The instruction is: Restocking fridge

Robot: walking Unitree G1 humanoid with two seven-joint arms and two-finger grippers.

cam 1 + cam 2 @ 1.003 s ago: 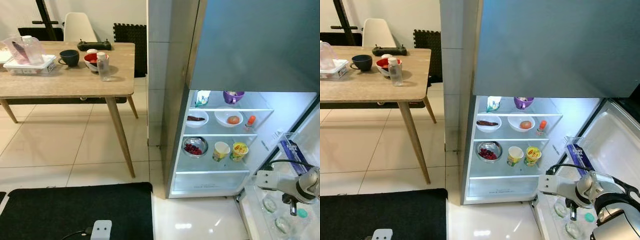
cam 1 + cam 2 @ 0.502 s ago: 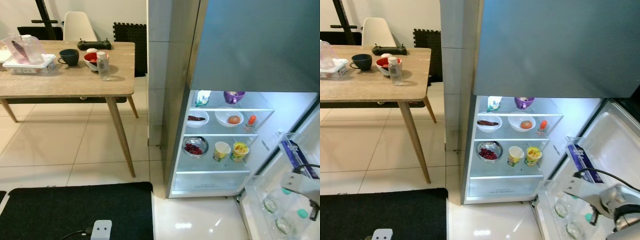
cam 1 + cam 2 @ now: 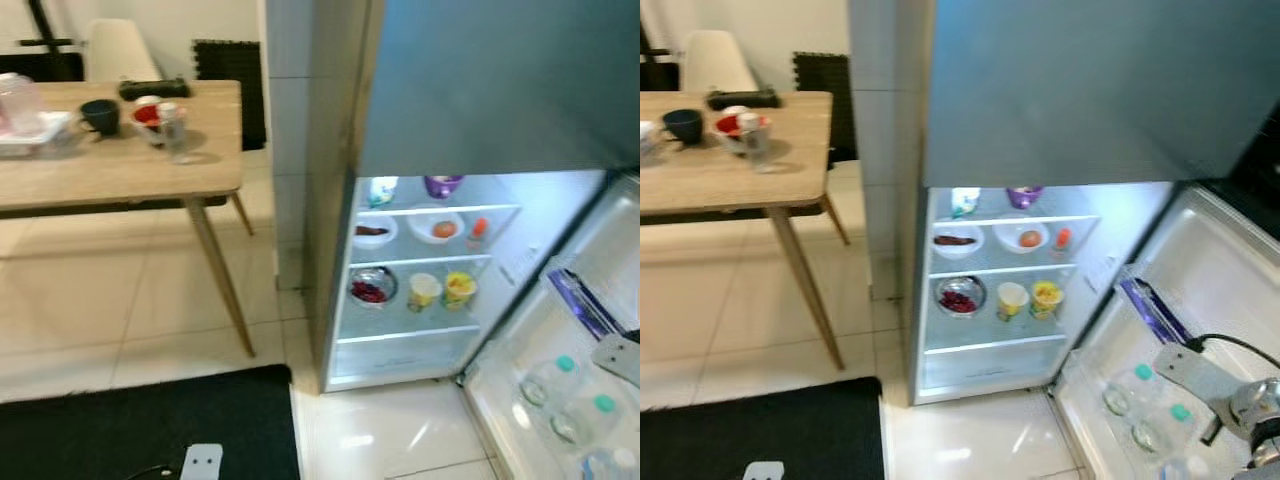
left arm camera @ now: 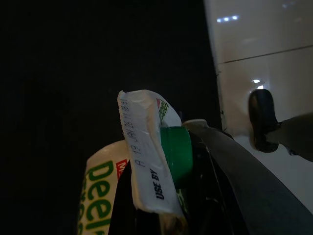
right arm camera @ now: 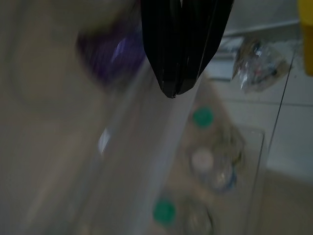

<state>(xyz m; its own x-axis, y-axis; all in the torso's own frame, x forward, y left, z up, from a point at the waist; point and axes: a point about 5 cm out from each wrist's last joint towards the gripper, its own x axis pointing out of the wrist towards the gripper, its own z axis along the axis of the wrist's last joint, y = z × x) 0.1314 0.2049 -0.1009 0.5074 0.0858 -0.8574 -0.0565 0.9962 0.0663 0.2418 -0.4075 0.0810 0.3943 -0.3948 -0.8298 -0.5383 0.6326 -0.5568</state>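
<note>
Carton of milk, white w/ green print and green round cap, sits between the black fingers of the left gripper, which is clamped on it; around it the wrist view is dark, w/ glossy white floor tile at one side.

Right gripper hangs over the door shelf of the fridge, its two black fingers pressed together w/ nothing between them. Below it stand clear bottles with green caps in the clear door bin. Right silver arm shows at the lower right of the head views, beside the open white fridge door.

Grey fridge has its lower compartment open and lit. Top shelf: small white carton and purple cup. Middle shelf: white bowl w/ dark food, white bowl w/ an orange fruit, small bottle w/ orange cap. Lower shelf: steel bowl of red berries, pale cup, yellow tub.

Left of the fridge stands a wooden table w/ a dark mug, red bowl and clear bottle. Black mat lies on the floor in front.
</note>
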